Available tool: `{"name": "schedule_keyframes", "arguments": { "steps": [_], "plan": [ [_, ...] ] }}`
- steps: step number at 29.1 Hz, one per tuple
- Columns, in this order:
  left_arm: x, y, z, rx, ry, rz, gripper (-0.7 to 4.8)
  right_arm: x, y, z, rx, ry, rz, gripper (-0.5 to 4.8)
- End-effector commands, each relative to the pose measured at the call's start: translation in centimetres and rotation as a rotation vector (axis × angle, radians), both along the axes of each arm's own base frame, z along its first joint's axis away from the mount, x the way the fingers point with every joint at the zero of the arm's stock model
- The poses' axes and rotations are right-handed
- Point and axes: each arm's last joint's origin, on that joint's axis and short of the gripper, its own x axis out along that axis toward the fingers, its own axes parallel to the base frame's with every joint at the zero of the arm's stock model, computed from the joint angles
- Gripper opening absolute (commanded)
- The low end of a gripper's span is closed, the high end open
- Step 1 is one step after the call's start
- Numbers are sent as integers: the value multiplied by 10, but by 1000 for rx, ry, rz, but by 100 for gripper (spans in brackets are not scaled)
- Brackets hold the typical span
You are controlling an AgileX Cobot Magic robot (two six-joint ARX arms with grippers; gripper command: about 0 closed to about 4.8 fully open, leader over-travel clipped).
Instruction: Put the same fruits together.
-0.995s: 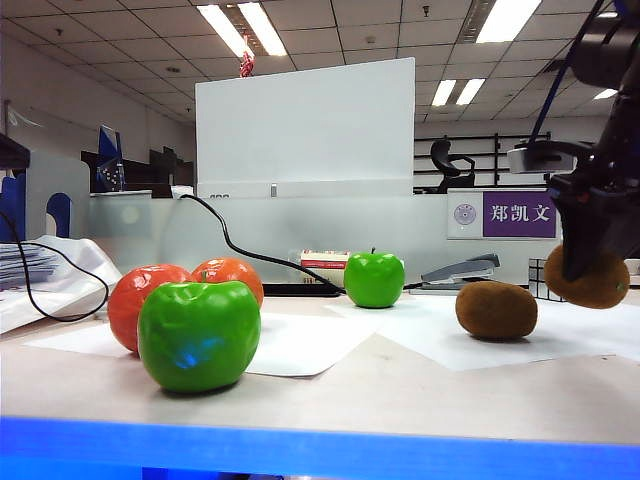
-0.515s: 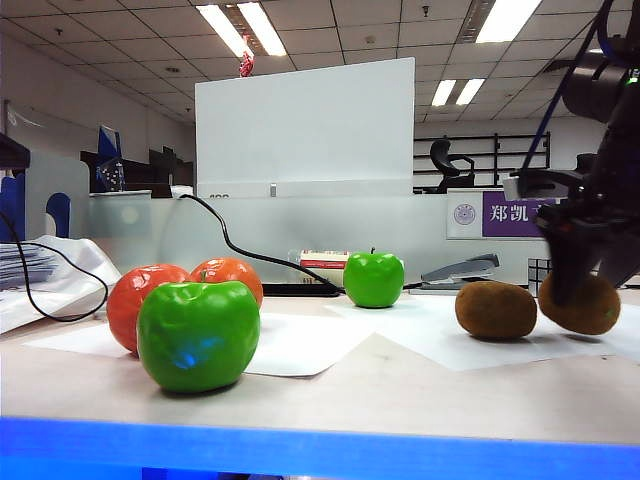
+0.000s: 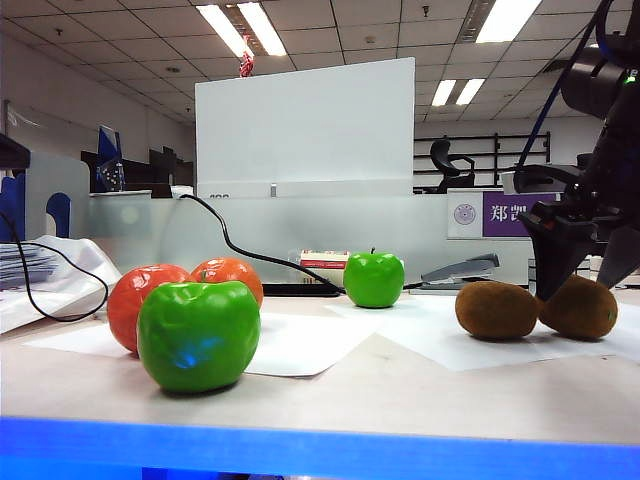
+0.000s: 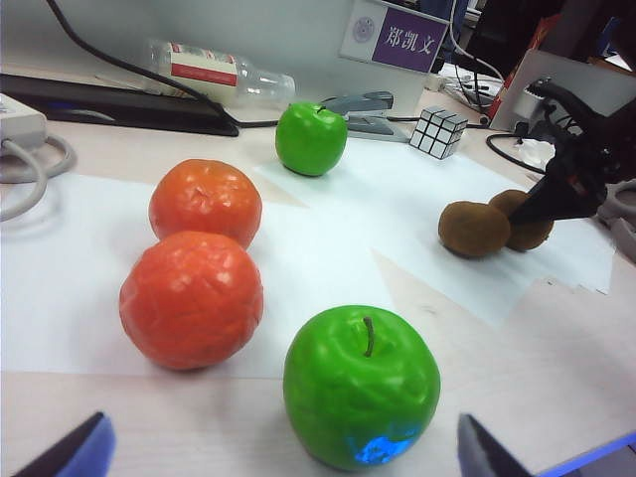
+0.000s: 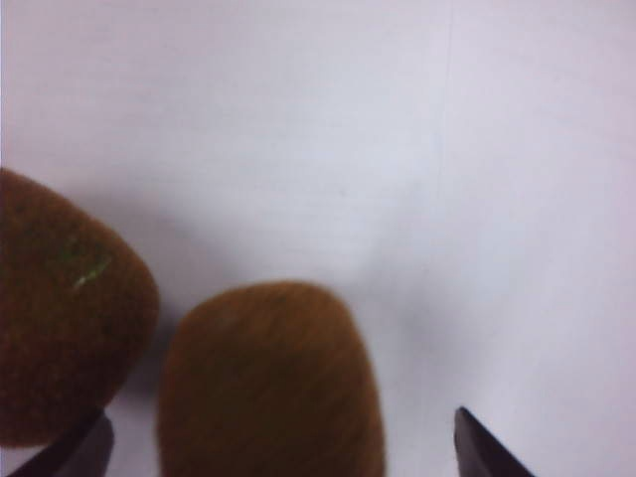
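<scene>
R gripper (image 3: 586,262) is down at the far right of the table, fingers spread wide, one tip either side of the right kiwi (image 3: 579,307). A sec ago that kiwi hung clamped in the jaws above the surface; half a sec ago it was low but tilted in the grip. Now it sits on the white paper (image 3: 440,335), let go, touching or just about touching the other kiwi (image 3: 497,309) on its left. R wrist cam agrees: both fingertips apart w/ the kiwi (image 5: 270,383) between them, 2nd kiwi (image 5: 68,350) right beside it.

L gripper (image 4: 283,452) hasn't budged, jaws wide apart, nothing in them, held back from the near green apple (image 4: 361,389), pointing level towards it.

Rest unchanged: near apple (image 3: 198,334) front left, two oranges (image 3: 145,302) (image 3: 229,275) just behind it, close together. Second green apple (image 3: 374,279) well apart, further back mid-table, near a stapler (image 3: 458,273). Rubik's-style cube (image 4: 438,131) stands past it, seen from the L wrist cam. Black cable (image 3: 240,247) runs across the back.
</scene>
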Motion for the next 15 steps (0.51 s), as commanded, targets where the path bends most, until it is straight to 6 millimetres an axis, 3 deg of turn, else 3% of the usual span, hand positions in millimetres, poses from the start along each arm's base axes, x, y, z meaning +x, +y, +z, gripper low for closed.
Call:
{"name": "schedule_keyframes", "arguments": {
  "steps": [1, 15],
  "plan": [
    [-1, 0, -2, 10, 21, -7, 479, 3, 0, 11, 8, -72, 0, 464],
    [-3, -3, -3, -28, 66, -121, 479, -14, 0, 102, 81, -385, 5, 479]
  ]
}}
